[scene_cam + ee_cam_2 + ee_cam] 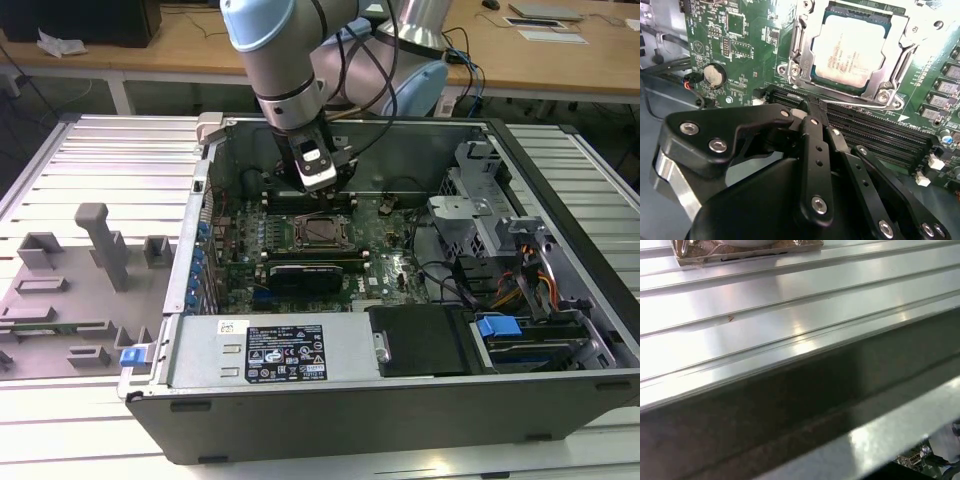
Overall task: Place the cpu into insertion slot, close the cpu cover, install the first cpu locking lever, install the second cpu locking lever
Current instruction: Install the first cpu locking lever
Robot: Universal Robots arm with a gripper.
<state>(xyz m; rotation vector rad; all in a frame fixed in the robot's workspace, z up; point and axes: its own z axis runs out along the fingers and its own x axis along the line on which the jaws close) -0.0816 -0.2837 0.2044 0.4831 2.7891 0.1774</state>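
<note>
The cpu (850, 47) lies flat in the insertion slot (298, 232) of the green motherboard (747, 45), pale metal top showing. The silver cpu cover (901, 40) lies down around it, framing the chip. A thin wire lever (860, 94) runs along the cover's edge nearest the gripper. My gripper (811, 104) hangs above the black memory slots (875, 130) just beside the socket, its black fingers shut together with nothing between them. In the exterior view the gripper (323, 188) sits inside the open computer case, just behind the socket.
A long black card (305, 272) lies in front of the socket. A coin battery (714, 75) sits on the board. The power supply box (270, 350) and drive cage (480, 205) crowd the case. Grey fixtures (100, 245) stand on the ribbed table at the exterior view's left.
</note>
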